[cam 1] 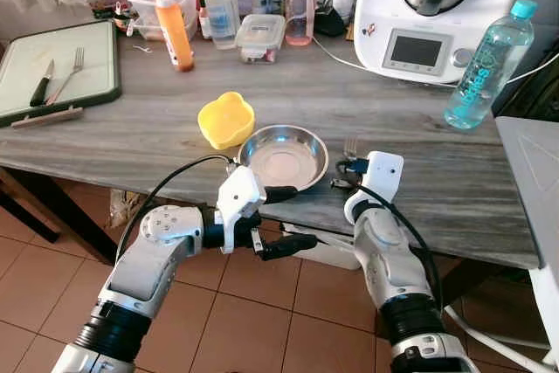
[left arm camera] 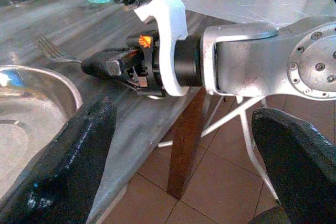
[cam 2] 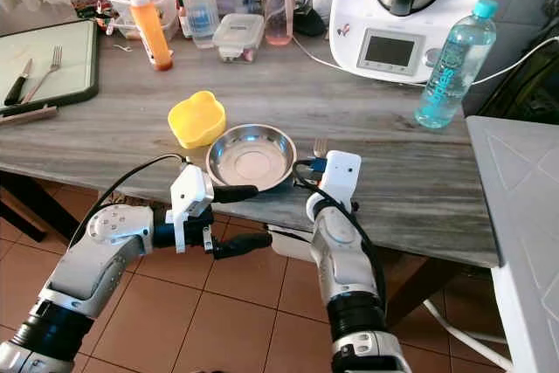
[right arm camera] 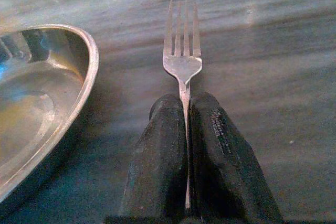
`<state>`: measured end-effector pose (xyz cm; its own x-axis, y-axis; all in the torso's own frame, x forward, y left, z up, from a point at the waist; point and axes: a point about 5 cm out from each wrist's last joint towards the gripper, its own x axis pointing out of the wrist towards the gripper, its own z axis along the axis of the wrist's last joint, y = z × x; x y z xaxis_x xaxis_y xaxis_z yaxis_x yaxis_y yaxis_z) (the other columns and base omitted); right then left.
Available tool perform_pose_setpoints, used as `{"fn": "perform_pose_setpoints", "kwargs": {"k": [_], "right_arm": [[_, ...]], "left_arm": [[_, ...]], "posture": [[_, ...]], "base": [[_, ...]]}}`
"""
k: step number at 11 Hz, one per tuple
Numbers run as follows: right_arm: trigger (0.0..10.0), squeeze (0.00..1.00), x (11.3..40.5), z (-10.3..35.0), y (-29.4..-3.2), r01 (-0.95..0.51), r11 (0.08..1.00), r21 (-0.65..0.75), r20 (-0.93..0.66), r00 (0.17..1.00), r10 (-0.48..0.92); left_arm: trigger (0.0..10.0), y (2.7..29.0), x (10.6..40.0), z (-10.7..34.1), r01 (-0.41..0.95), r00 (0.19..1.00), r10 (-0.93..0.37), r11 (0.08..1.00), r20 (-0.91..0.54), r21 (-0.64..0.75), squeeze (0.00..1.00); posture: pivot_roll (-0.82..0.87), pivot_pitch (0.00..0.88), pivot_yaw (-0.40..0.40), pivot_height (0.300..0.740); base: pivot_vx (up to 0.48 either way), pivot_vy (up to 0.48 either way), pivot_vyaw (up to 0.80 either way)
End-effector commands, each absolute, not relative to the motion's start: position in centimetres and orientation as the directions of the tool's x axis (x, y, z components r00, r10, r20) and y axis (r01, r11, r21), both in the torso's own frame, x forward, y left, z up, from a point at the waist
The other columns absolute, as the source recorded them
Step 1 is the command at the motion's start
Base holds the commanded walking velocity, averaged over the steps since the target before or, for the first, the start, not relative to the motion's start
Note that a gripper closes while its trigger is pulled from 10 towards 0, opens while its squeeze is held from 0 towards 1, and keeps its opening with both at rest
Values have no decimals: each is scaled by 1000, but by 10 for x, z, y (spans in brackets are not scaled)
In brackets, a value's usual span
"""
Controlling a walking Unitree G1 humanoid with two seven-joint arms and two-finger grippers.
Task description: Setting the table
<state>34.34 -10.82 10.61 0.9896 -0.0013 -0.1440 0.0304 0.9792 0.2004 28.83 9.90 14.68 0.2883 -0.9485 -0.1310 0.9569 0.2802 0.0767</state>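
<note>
The right gripper (right arm camera: 186,129) has its two black fingers (right arm camera: 220,150) closed on the handle of a silver metal fork (right arm camera: 181,61), tines pointing away from the robot across the grey wood-grain counter (cam 1: 419,189); whether the fork lies flat on the surface or hangs just above it cannot be told. The fork sits just beside the right rim of the round stainless-steel plate (cam 1: 283,156), not touching it. The left gripper (cam 1: 275,217) hovers off the counter's near edge by the plate's front side, fingers spread and empty. A yellow plastic cup (cam 1: 226,119) stands just behind the plate's left rim. Further back are a clear blue water bottle (cam 1: 487,63), a white kitchen appliance (cam 1: 428,15) and a green-edged cutting board (cam 1: 52,67). Judgement: the step in hand is placing the fork. Done well, it lies flat, parallel to the plate's side and clear of the rim, the fingers parting only once it rests on the surface, then drawing straight back.
</note>
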Motion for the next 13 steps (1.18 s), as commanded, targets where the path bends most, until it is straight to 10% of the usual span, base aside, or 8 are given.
{"fn": "perform_pose_setpoints", "kwargs": {"k": [1, 4, 5, 8, 9, 13], "right_arm": [[10000, 0, 345, 107, -104, 25, 978, 205, -141, 990, 4], [10000, 0, 343, 101, -100, 23, 978, 207, -156, 988, 10], [10000, 631, 342, 98, -99, 22, 978, 205, -169, 986, 13], [10000, 639, 338, 90, -98, 15, 980, 199, -191, 981, 24], [10000, 1000, 336, 88, -99, 15, 980, 197, -190, 982, 23], [10000, 1000, 331, 97, -115, 28, 991, 135, -121, 993, -12]], "left_arm": [[10000, 99, 285, 147, 958, 283, -950, 275, -135, 78, 0], [10000, 98, 282, 147, 961, 276, -951, 268, -137, 73, 0], [10000, 98, 280, 146, 961, 273, -952, 265, -139, 72, 0], [10000, 97, 278, 146, 962, 273, -952, 266, -137, 70, 0], [10000, 97, 277, 146, 961, 274, -952, 267, -135, 68, 0], [10000, 96, 278, 146, 960, 278, -952, 271, -130, 67, 0]], "posture": [[42, 116, 41, 740], [44, 123, 39, 740], [43, 125, 37, 740], [41, 127, 36, 740], [39, 128, 35, 740], [35, 124, 34, 740]], "base": [[0, 0, 0], [0, 0, 0], [0, 0, 0], [0, 0, 0], [0, 0, 0], [0, 0, 0]]}}
